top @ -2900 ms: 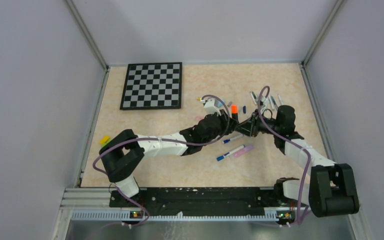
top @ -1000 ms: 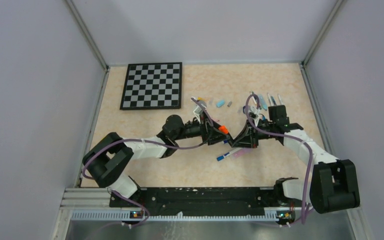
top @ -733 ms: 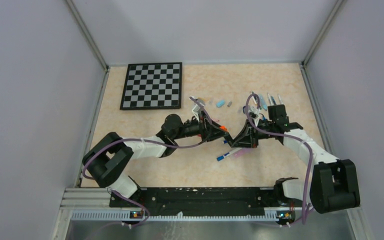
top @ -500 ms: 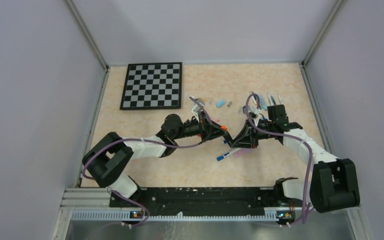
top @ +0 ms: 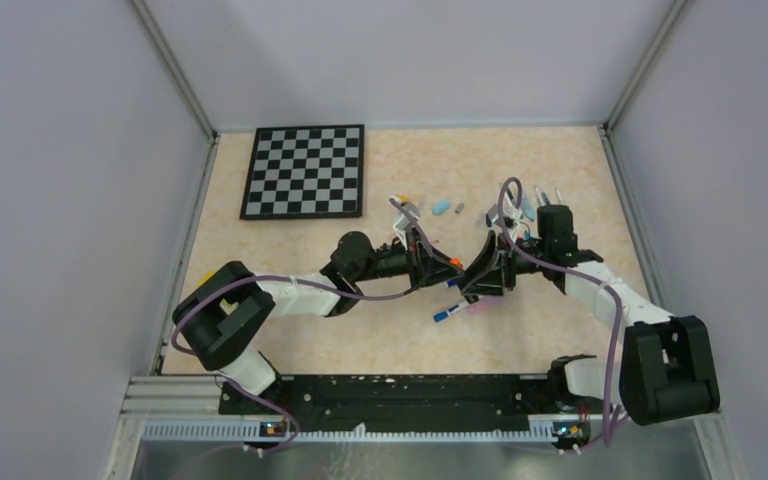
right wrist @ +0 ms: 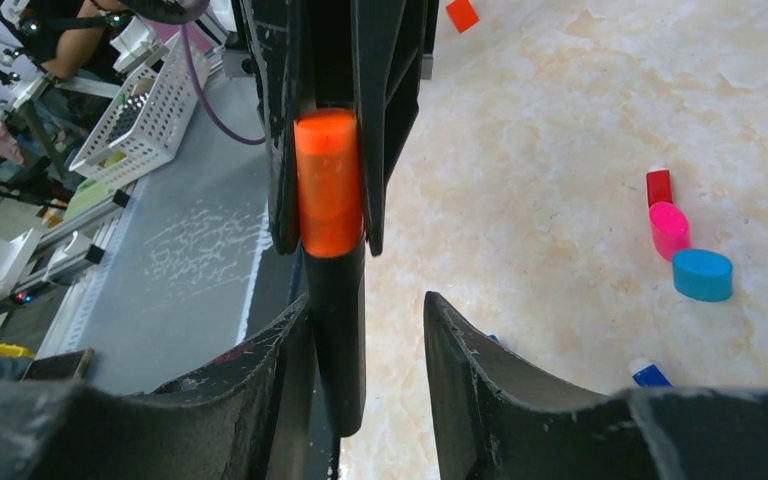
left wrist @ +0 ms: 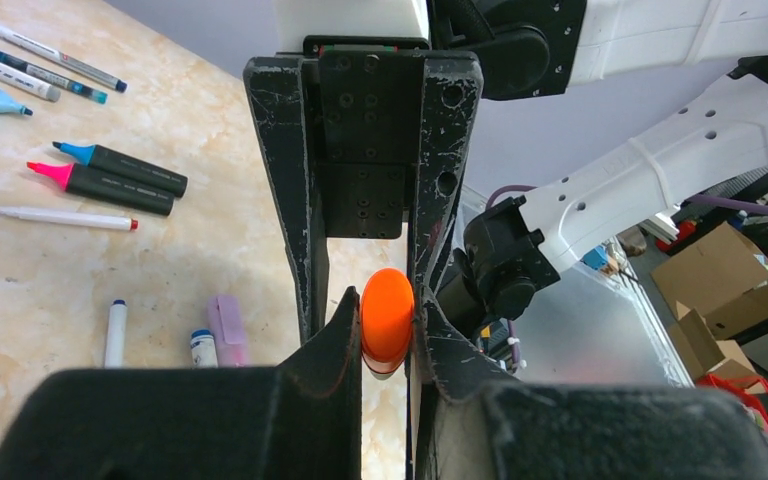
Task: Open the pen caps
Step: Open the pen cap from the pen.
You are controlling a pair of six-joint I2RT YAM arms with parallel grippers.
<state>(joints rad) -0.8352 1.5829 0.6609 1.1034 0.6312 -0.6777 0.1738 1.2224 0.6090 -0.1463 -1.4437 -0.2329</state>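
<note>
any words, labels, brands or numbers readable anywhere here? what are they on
Nothing can be read in any view.
On the black markers, any barrel print is too small to read.
The orange cap is plain.
The cardboard boxes are blurred, with no legible label.
The chessboard shows squares only, no letters or numbers.

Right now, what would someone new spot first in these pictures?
The bright orange cap jumps out first, pinched in the left gripper over the middle of the table. The right gripper faces it, open around the black marker that wears the cap. A black-and-white checkerboard lies at the far left.
</note>
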